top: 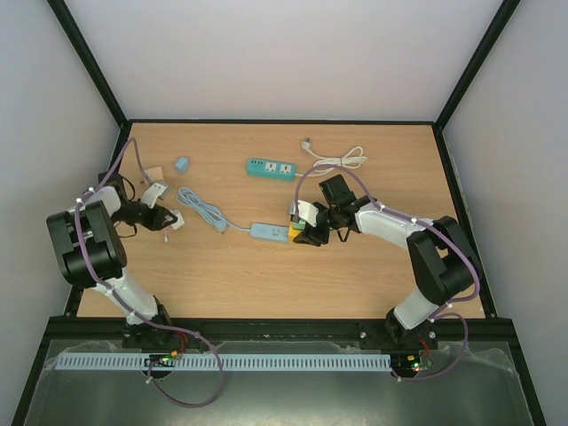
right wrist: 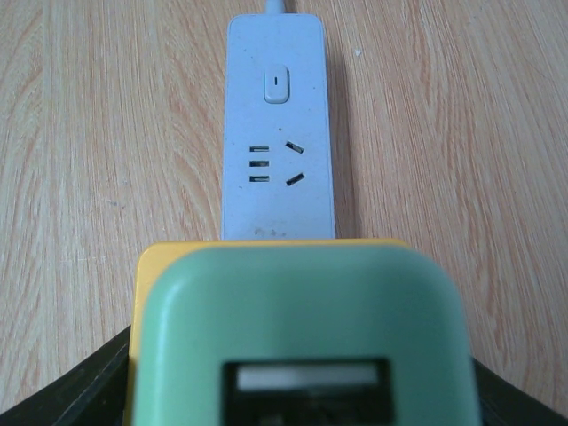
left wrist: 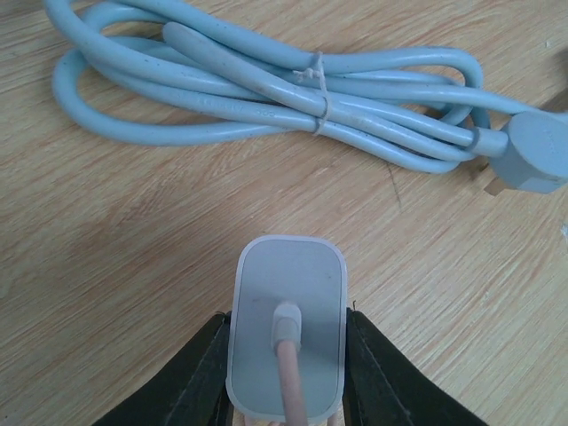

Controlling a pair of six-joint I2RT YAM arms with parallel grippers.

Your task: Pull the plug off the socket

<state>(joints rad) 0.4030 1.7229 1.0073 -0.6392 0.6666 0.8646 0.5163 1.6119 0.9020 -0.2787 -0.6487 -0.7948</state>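
Likely stiff, light, slick plastic: right gripper (top: 303, 232) pinches plug (right wrist: 302, 302) by its sides, left gripper (top: 167, 219) pinches charger (left wrist: 288, 293); unbraced strip (right wrist: 277, 133) may drag.

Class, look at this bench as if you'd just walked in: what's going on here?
Two robot arms are at work on a wooden table. The right end effector grips a green and yellow adapter at the near end of a pale blue power strip; whether it has left the socket can't be told. The left end effector holds a white charger beside the bundled blue cable.
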